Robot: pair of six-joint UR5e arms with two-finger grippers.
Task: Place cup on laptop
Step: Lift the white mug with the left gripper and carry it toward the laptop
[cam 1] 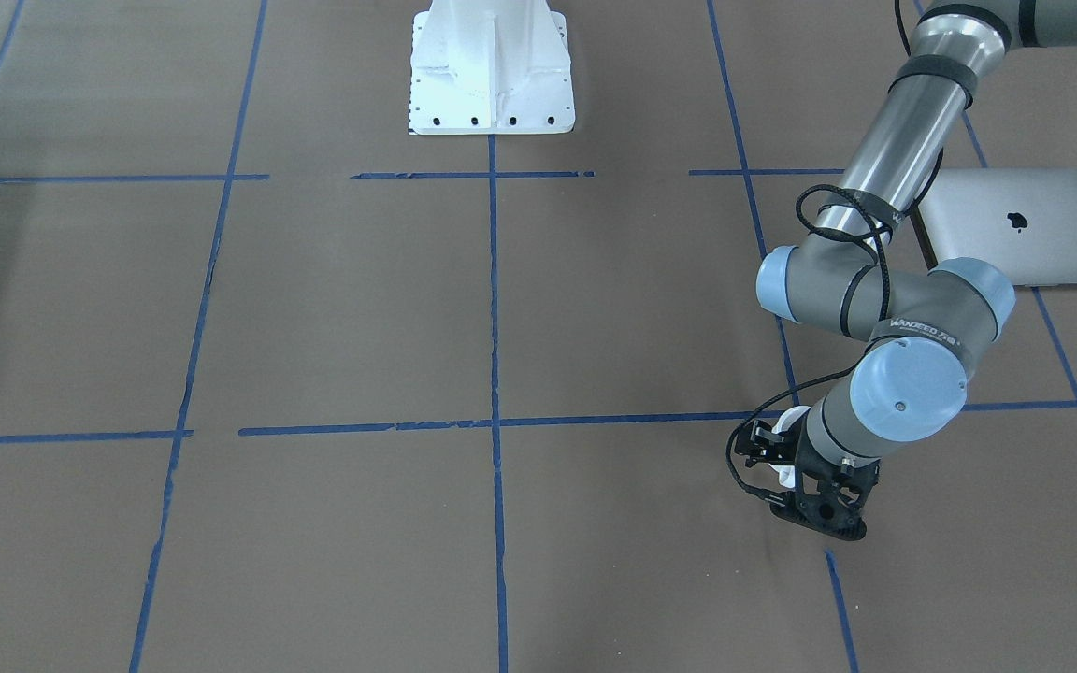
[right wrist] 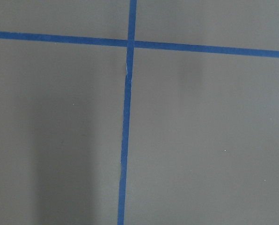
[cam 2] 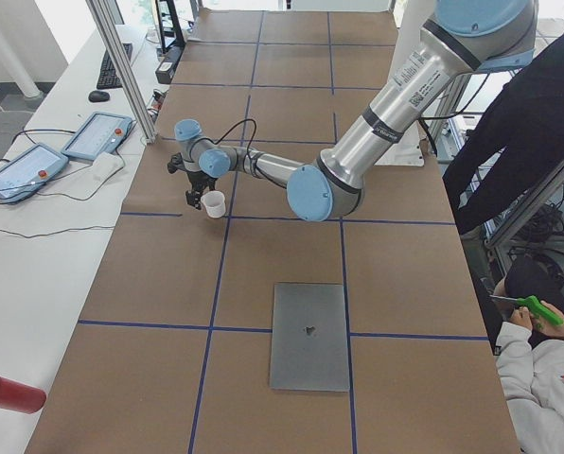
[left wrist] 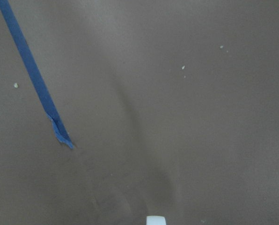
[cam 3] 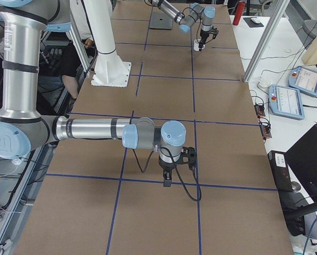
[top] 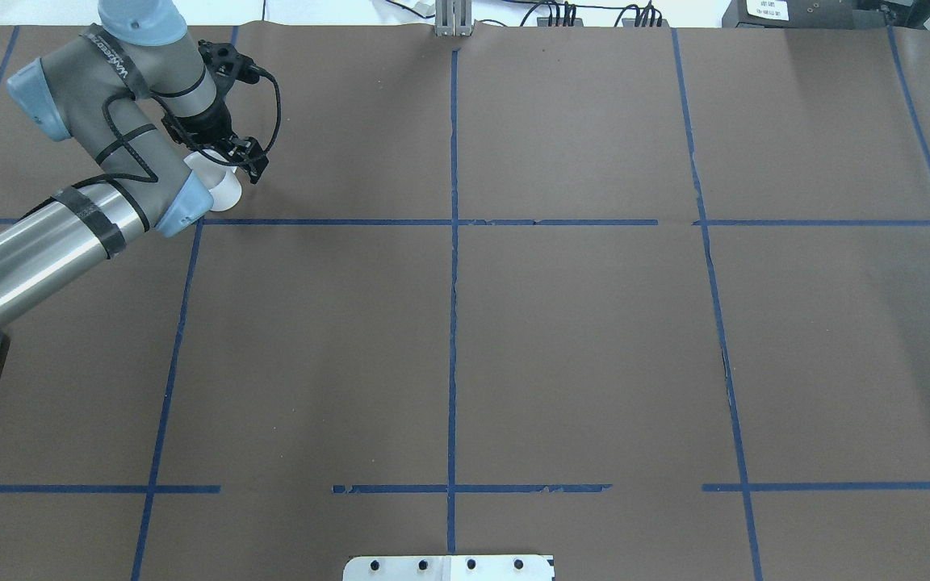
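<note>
Counting gives one cup (cam 2: 214, 203), one laptop (cam 1: 1015, 229) and two pincers. The left pincer (top: 244, 161) is still open at the cup's rim, with the cup just below its fingertips above the brown table (top: 578, 339). The closed laptop lies flat, well apart from that pincer and nearer the robot. The right pincer (cam 3: 166, 182) points down over blue tape (right wrist: 125, 140); its jaws cannot be judged.

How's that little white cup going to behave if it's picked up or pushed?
Probably rigid and light: the cup is small, white and looks hard-walled. Its round sides suggest it would roll if tipped over. The smooth-looking wall may be slippery; I cannot tell the material, so treat it as breakable.
</note>
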